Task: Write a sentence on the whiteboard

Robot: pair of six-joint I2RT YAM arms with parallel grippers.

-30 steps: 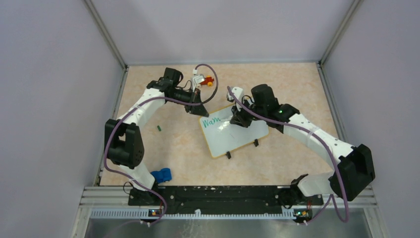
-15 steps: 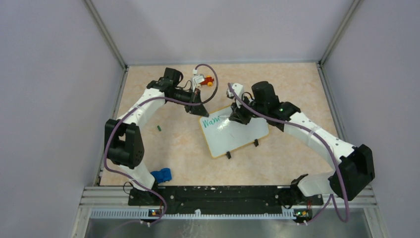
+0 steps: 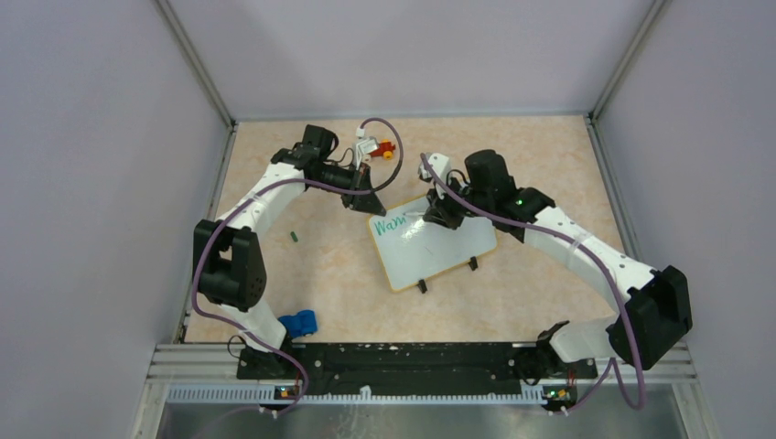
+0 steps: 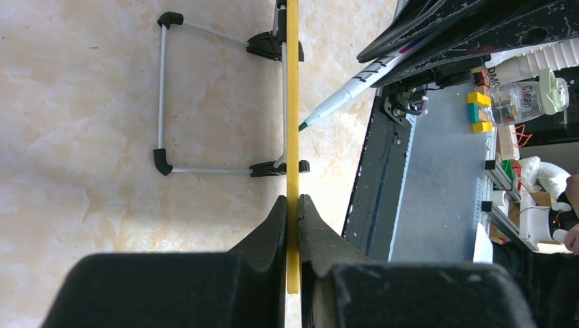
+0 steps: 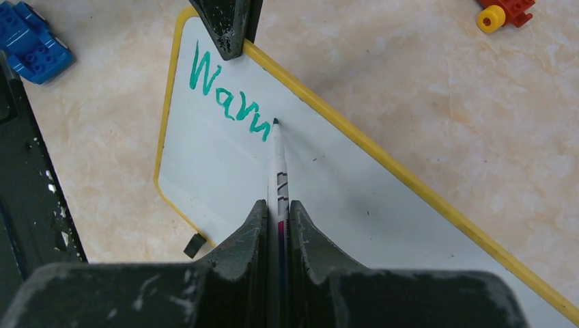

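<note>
The right gripper [image 5: 278, 208], clamping the marker [image 5: 276, 157], has edged to the end of word 1 of the sentence [image 5: 229, 99]; the left gripper [image 4: 292, 201] pinches the whiteboard [image 5: 205, 171], so most writing remains.

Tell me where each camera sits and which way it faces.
Top: overhead from the near side, facing the table; left hand, right hand show.
Left wrist: faces along the whiteboard edge it pinches; left fingers show.
Right wrist: faces down the marker to the writing; right fingers show.
Shared: whiteboard in all; marker in both wrists.
</note>
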